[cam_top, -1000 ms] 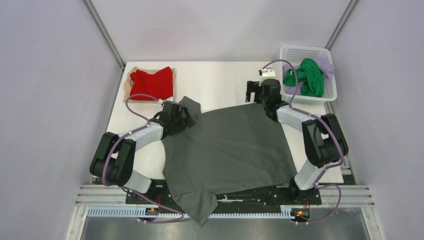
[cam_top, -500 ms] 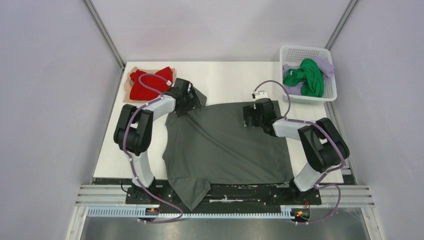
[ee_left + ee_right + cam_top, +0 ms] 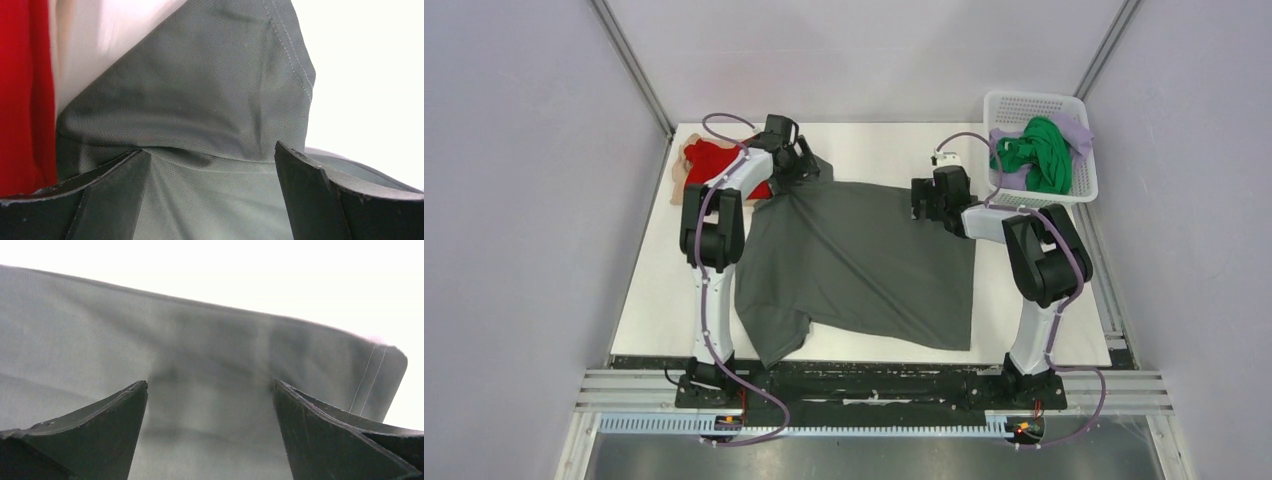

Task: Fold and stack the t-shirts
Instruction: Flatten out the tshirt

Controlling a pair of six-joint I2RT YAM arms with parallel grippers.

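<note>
The dark grey t-shirt (image 3: 864,260) lies spread over the middle of the table, one sleeve hanging near the front edge. My left gripper (image 3: 796,165) is at its far left corner, jaws apart over the grey sleeve (image 3: 200,100). My right gripper (image 3: 921,200) is at the far right corner, jaws apart over the grey hem (image 3: 200,355). The folded red t-shirt (image 3: 709,160) lies at the far left, just beside the left gripper, and also shows in the left wrist view (image 3: 25,100). The bright green t-shirt (image 3: 1036,150) and the pale lavender t-shirt (image 3: 1079,130) sit in the basket.
The white mesh basket (image 3: 1039,197) stands at the far right corner, close to the right gripper. Bare white table (image 3: 874,150) shows behind the grey shirt. Grey walls close in on both sides.
The left gripper moved toward the far side and the dark grey shirt slid with it, off the front rail. The left arm swung in beside the red shirt.
</note>
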